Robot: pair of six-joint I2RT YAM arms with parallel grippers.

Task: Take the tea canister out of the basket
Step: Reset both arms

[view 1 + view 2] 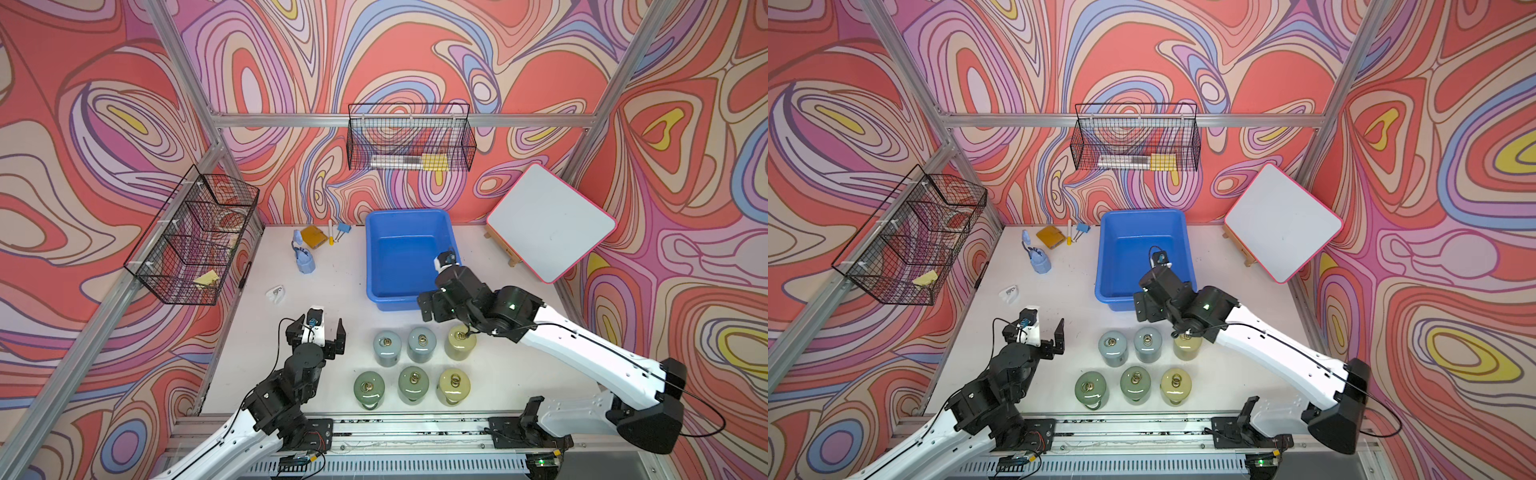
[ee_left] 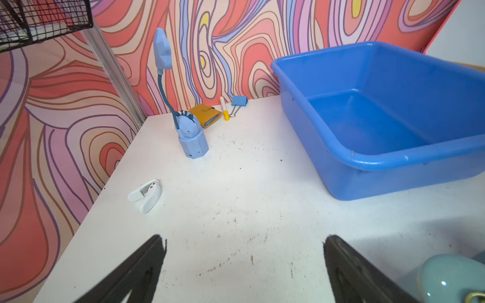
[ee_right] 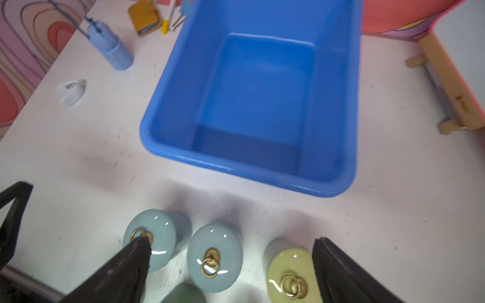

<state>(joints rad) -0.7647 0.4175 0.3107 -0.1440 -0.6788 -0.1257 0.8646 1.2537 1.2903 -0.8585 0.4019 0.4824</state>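
Found the left gripper (image 2: 244,238) spread fully wide, gripping nothing, hanging over bare table (image 2: 236,196) off the near left corner of the basket (image 2: 393,160). Same deal with the right gripper (image 3: 228,244): wide open, nothing held, moving above the row of tea canisters (image 1: 422,343) closest to the basket and aimed at its near wall. Counted six canisters in both top views, two rows of three, all upright on the table outside the basket. Caught one finger (image 3: 131,262) lying across the brass ring of a blue-grey canister (image 3: 162,230) in the right wrist view only; couldn't tell whether touching. Saw that ring plainly from up top. Saw the whiteboard (image 1: 552,224) right of the basket and the wire racks (image 1: 409,137) whole only in the top views. Got the lamp (image 2: 193,139), wallet (image 2: 206,115), marker (image 2: 224,111) and binder clip (image 2: 239,101) off the basket's far left corner sharpest in the left wrist view.
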